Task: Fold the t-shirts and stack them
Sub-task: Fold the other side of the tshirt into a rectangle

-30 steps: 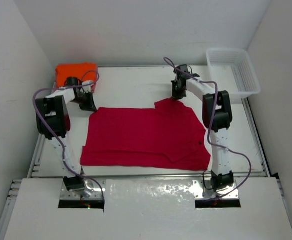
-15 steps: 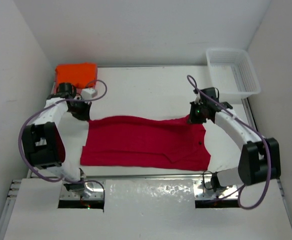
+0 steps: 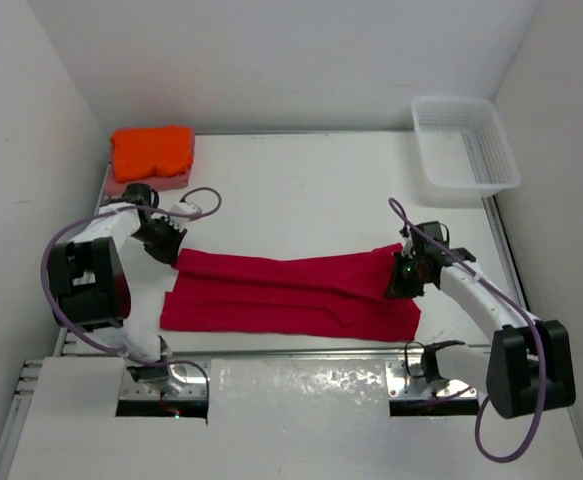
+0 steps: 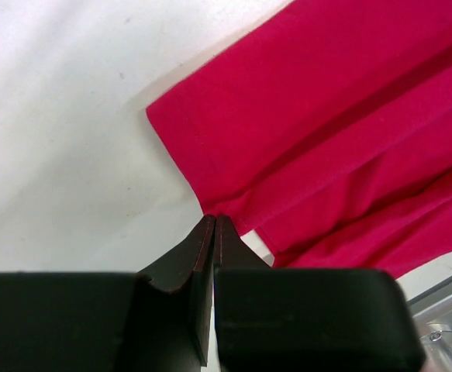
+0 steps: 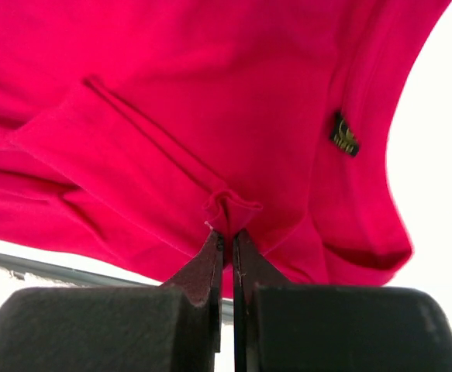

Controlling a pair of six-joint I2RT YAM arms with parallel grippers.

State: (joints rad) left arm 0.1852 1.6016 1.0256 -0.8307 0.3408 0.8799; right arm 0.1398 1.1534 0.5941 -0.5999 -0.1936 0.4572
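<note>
Jaws pinched tight on the crimson t-shirt (image 3: pixel 271 295) — left gripper (image 4: pixel 212 223) at its far-left corner, right gripper (image 5: pixel 227 235) far-right.

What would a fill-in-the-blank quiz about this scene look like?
The left gripper and right gripper both pinch the middle shirt, whose colour is ____.
The folded shirt lying on the pink shirt is ____.
The basket stands at the table's far ____ corner.
Missing words: red; orange; right.
</note>
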